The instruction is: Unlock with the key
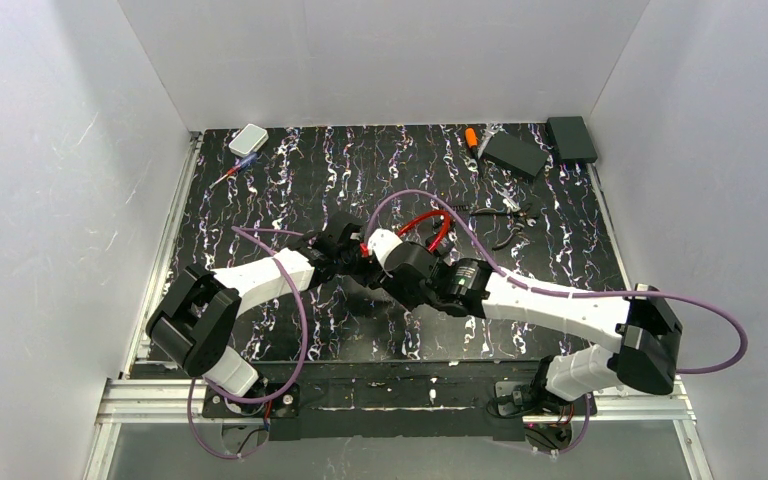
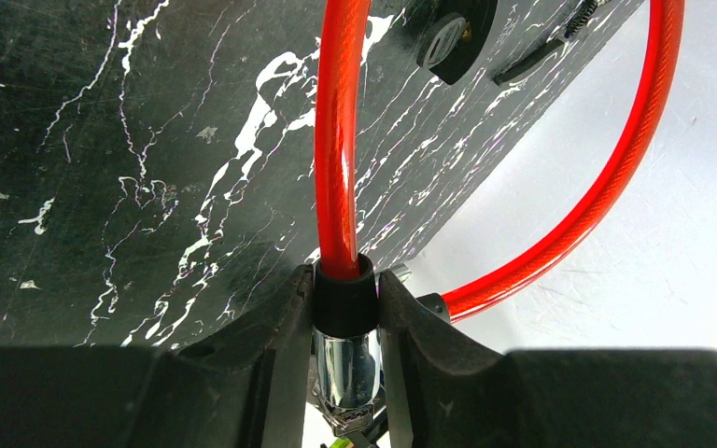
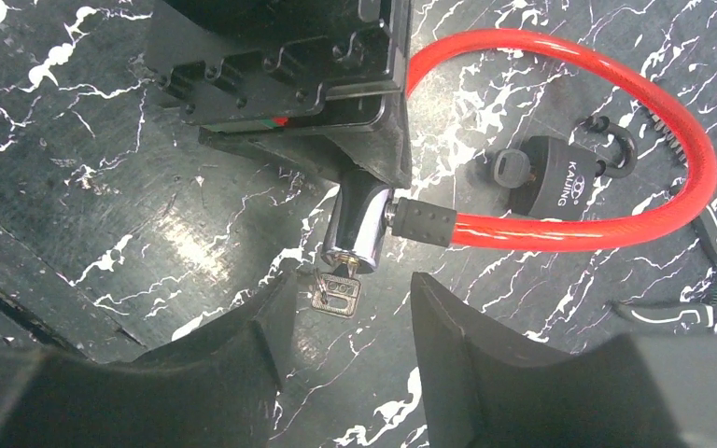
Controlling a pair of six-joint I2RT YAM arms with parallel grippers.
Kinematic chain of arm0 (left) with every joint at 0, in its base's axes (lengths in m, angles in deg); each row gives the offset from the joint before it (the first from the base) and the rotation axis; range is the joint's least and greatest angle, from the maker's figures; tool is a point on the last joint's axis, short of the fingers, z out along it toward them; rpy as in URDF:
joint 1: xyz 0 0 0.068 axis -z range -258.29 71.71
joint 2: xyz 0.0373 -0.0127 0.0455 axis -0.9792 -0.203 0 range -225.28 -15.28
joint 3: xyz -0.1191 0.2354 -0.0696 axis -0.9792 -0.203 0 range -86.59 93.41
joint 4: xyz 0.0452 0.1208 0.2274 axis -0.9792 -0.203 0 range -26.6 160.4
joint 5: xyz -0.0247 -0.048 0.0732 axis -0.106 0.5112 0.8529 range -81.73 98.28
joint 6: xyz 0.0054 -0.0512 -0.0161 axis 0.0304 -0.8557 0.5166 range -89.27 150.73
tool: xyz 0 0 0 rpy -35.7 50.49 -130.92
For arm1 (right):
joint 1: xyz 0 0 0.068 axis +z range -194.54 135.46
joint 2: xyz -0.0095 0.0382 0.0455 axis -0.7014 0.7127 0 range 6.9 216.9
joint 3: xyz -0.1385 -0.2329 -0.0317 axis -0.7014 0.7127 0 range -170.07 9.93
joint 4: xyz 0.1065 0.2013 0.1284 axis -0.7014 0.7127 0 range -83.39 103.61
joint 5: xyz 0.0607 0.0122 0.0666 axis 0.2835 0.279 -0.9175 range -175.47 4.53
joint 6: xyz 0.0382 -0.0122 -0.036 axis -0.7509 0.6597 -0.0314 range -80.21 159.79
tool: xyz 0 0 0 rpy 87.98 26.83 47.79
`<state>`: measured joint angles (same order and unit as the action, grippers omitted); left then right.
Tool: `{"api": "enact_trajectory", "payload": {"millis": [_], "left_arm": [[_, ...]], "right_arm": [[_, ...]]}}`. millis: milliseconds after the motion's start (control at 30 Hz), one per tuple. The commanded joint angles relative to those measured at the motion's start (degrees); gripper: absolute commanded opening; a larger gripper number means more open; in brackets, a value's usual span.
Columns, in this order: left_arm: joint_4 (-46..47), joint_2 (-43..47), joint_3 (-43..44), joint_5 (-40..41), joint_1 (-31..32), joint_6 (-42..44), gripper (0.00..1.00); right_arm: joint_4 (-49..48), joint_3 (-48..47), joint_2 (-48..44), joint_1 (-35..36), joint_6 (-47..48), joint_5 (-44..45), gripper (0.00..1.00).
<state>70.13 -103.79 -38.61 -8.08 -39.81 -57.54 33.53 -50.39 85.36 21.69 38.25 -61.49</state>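
A red cable lock point(image 3: 616, 84) loops over the black marbled table. Its chrome lock barrel point(image 3: 358, 229) points toward my right gripper. My left gripper point(image 2: 345, 280) is shut on the barrel point(image 2: 347, 369) and its black collar, and the red cable point(image 2: 341, 140) rises out between the fingers. A small silver key point(image 3: 338, 293) sticks out of the barrel's end. My right gripper point(image 3: 353, 280) is open, a finger on each side of the key head and close to it without touching. In the top view both grippers meet at the table's middle point(image 1: 360, 258).
A black padlock point(image 3: 546, 182) with its own key lies inside the cable loop. Pliers point(image 3: 700, 308) lie to the right. At the back are a grey box point(image 1: 249, 139), a screwdriver point(image 1: 235, 172) and two black boxes point(image 1: 516, 153).
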Motion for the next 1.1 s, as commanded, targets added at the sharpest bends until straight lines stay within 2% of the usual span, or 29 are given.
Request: {"api": "enact_trajectory", "payload": {"millis": [0,467,933,967,1067], "left_arm": [[0.62,2.44,0.96,-0.95,-0.14,0.55,0.00],[0.62,2.74,0.75,-1.04,-0.08,0.47,0.00],[0.62,3.11,0.53,-0.87,-0.08,0.38,0.00],[0.58,3.14,0.48,-0.87,-0.08,0.38,0.00],[0.62,3.20,0.45,-0.85,-0.07,0.38,0.00]], "right_arm": [[-1.21,-2.37,1.70,0.47,1.35,2.58,0.55],[-2.77,-1.52,3.41,0.65,1.43,5.10,0.44],[-2.22,-0.88,4.35,0.65,0.62,5.96,0.49],[-2.22,-0.87,4.29,0.65,0.51,6.06,0.47],[-2.42,-0.61,3.93,0.65,0.45,6.17,0.30]]}}
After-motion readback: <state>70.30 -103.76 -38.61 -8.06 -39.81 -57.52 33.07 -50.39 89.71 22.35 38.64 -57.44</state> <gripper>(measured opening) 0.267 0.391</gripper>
